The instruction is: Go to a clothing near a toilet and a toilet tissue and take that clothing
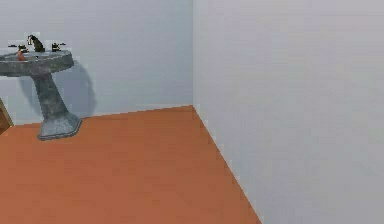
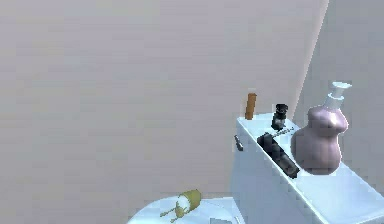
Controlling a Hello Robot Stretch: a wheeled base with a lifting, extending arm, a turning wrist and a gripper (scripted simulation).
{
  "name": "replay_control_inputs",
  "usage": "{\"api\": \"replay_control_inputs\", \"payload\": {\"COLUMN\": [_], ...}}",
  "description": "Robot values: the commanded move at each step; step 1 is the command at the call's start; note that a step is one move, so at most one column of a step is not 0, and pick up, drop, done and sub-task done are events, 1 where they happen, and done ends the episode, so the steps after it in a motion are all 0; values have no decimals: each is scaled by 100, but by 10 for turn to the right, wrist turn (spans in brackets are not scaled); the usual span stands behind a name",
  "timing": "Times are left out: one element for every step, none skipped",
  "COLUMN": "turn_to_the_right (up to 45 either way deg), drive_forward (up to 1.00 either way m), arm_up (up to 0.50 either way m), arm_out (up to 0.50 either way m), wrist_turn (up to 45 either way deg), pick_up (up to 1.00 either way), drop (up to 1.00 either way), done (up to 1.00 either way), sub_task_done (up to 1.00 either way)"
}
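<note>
A white toilet tank (image 2: pixel 270 190) stands at the arm side view's lower right, with part of the toilet's seat (image 2: pixel 160 213) at the bottom edge. On the tank lid sits a pink, lumpy, rounded bottle (image 2: pixel 320 140), not the clothing. From it rises a pale pump top (image 2: pixel 340 95). A small brown cylinder (image 2: pixel 251 105) stands upright at the lid's far end. A small tan roll (image 2: pixel 186 202) lies on the seat.
A flat dark object (image 2: pixel 281 155) and a small black item (image 2: pixel 281 114) also lie on the tank lid. In the forward view a grey pedestal sink (image 1: pixel 45 85) stands at the left by pale walls. Orange floor (image 1: pixel 130 170) runs to the corner, with a wall close on the right.
</note>
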Motion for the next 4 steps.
{"api": "replay_control_inputs", "payload": {"turn_to_the_right": [0,0,0,0], "drive_forward": [0,0,0,0], "arm_up": [18,0,0,0], "arm_out": [0,22,0,0], "wrist_turn": [0,0,450,450], "pick_up": [0,0,0,0], "drop": [0,0,0,0], "done": [0,0,0,0], "sub_task_done": [0,0,0,0]}}
